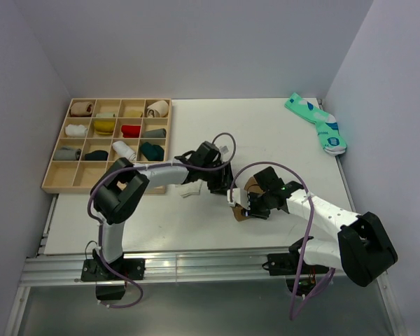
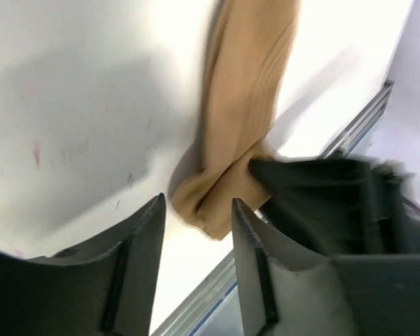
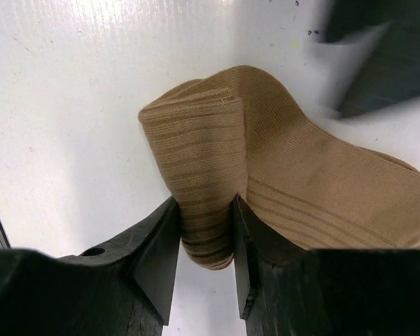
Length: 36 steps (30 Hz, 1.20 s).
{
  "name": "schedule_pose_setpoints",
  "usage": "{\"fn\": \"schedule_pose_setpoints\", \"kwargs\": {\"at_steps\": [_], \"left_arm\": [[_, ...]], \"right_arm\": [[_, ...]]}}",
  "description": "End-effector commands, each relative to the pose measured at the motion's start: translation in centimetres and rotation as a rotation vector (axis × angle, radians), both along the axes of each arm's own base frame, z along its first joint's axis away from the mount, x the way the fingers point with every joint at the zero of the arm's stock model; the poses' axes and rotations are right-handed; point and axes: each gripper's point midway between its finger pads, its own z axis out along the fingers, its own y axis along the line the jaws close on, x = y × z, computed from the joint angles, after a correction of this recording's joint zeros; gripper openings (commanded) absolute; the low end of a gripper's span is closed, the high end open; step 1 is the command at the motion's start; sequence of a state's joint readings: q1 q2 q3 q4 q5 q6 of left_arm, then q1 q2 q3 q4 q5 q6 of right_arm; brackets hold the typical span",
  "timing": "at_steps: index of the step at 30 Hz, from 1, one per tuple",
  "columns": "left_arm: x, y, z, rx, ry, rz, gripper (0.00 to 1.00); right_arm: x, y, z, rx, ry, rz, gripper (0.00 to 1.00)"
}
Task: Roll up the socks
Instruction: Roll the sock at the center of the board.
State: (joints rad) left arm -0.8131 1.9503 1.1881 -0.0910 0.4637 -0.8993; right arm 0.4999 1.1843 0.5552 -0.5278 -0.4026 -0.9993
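Near the front middle of the desk (image 1: 266,133), we see the right pincer (image 3: 205,210) clamped on the folded end of the tan-brown sock (image 3: 301,168). The left pincer (image 2: 198,210) hovers open over that same end, holding nothing.

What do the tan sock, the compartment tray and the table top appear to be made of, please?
Tan sock: soft knitted fabric, matte; fine ribs run along it and it folds limply.
Tray: probably light wood or plywood, unvarnished-looking; pale beige with thin dividers.
Table top: white rigid sheet with a slight sheen and faint parallel lines, perhaps plastic or laminate.
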Motion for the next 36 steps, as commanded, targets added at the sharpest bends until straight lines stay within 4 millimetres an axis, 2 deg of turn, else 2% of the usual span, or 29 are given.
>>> {"fn": "schedule_pose_setpoints", "kwargs": {"at_steps": [1,2,3,4,5,6,8,12,16,26,29,30,32,36], "left_arm": [[3.0,-1.2,1.7,-0.027,-0.118,-0.075,0.51],[3.6,-1.9,2.4,-0.048,-0.151,-0.104,0.52],[3.6,-2.1,2.2,-0.055,-0.145,-0.122,0.53],[3.8,-2.3,1.2,-0.046,-0.128,-0.133,0.54],[4.2,-2.7,1.5,-0.05,-0.137,-0.152,0.54],[4.2,-2.9,0.3,-0.037,-0.122,-0.165,0.54],[4.4,-3.4,0.1,-0.048,-0.13,-0.192,0.55],[3.9,-4.0,-1.8,-0.049,-0.099,-0.245,0.55],[3.5,-4.6,-2.3,-0.052,-0.105,-0.285,0.57],[1.8,-4.4,-5.8,0.021,-0.062,-0.324,0.53],[1.5,-4.3,-6.2,0.027,-0.054,-0.321,0.46],[1.4,-4.3,-6.4,0.025,-0.048,-0.321,0.39],[1.2,-4.2,-6.8,0.026,-0.036,-0.313,0.32],[1.0,-3.8,-7.0,0.027,-0.028,-0.282,0.03]], "right_arm": [[0.0,-0.9,-0.7,-0.048,-0.003,-0.015,0.39],[0.0,-1.0,-0.7,-0.052,-0.003,-0.016,0.39],[0.0,-1.0,-0.6,-0.052,-0.004,-0.013,0.39],[0.0,-1.0,-0.6,-0.053,-0.002,-0.015,0.39],[0.1,-1.0,-0.5,-0.054,-0.003,-0.014,0.39],[0.1,-0.9,-0.4,-0.052,-0.007,-0.015,0.39],[0.1,-0.9,-0.3,-0.051,-0.005,-0.013,0.39],[0.1,-1.0,-0.2,-0.055,-0.01,-0.012,0.39],[0.1,-1.0,-0.1,-0.058,-0.007,-0.011,0.38],[0.2,-1.1,-0.1,-0.064,-0.011,-0.016,0.38],[0.3,-1.1,0.0,-0.066,-0.01,-0.016,0.38],[0.4,-1.1,0.1,-0.066,-0.014,-0.015,0.38],[0.5,-1.0,0.2,-0.064,-0.017,-0.016,0.38],[0.6,-0.8,0.3,-0.056,-0.017,-0.019,0.37]]}}
